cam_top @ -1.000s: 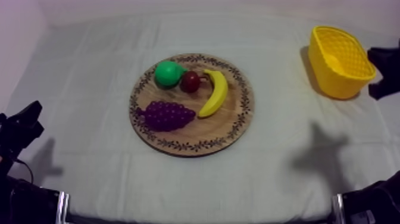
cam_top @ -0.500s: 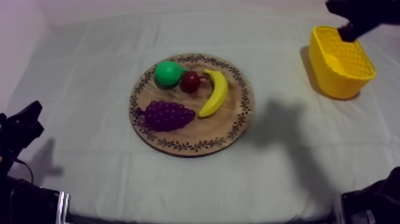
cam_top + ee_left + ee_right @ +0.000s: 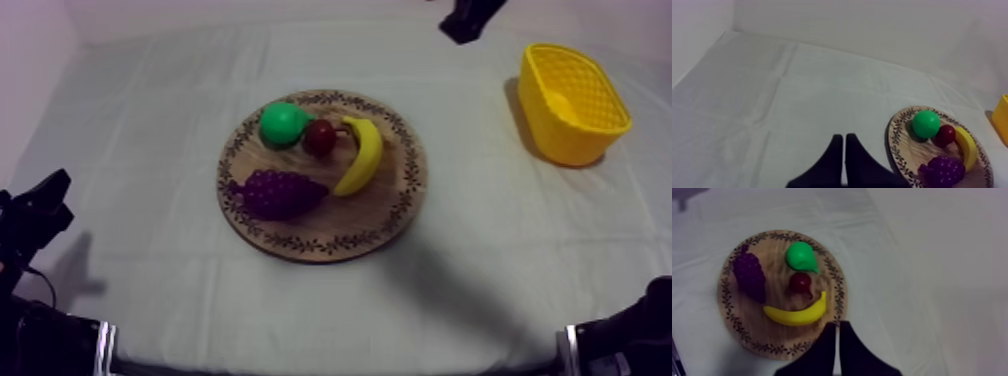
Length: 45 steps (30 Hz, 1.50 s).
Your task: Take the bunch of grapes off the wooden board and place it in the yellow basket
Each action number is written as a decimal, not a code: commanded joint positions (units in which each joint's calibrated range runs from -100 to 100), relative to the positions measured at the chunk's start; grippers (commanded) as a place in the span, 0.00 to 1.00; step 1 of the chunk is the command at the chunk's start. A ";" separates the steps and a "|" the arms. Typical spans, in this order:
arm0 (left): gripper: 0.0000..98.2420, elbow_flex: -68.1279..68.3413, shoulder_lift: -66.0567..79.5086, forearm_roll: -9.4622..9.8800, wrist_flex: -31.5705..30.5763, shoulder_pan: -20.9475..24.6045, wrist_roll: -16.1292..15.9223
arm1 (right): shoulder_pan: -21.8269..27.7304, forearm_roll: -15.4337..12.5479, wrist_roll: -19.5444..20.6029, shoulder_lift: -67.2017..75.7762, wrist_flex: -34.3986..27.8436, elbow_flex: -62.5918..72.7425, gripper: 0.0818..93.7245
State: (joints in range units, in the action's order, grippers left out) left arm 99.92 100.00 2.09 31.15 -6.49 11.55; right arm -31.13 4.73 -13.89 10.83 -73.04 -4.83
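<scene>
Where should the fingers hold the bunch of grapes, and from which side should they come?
Come straight from above and close the fingers across the thick middle of the bunch of grapes. It lies flat on the board, long and tapering toward the banana, so its two long sides probably give the narrower, free span.
</scene>
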 commanded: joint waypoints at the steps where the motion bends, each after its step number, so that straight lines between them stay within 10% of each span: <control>1: 0.00 -0.04 0.00 0.04 -0.03 0.01 0.00 | -1.29 -0.13 -0.12 -3.46 -2.43 3.90 0.00; 17: 0.00 -0.04 0.00 0.04 -0.03 0.01 0.00 | -7.25 -0.42 0.17 -25.05 -17.87 28.01 0.01; 38: 0.00 -0.04 0.00 0.04 -0.03 0.01 0.00 | -8.65 0.63 0.75 -41.79 -23.59 34.03 0.01; 45: 0.00 -0.04 0.00 0.04 -0.03 0.01 0.00 | -8.51 0.60 0.13 -40.50 -22.83 31.34 0.15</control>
State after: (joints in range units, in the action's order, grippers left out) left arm 99.92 100.00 2.09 31.15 -6.49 11.55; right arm -39.71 5.32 -13.81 -29.90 -95.97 26.87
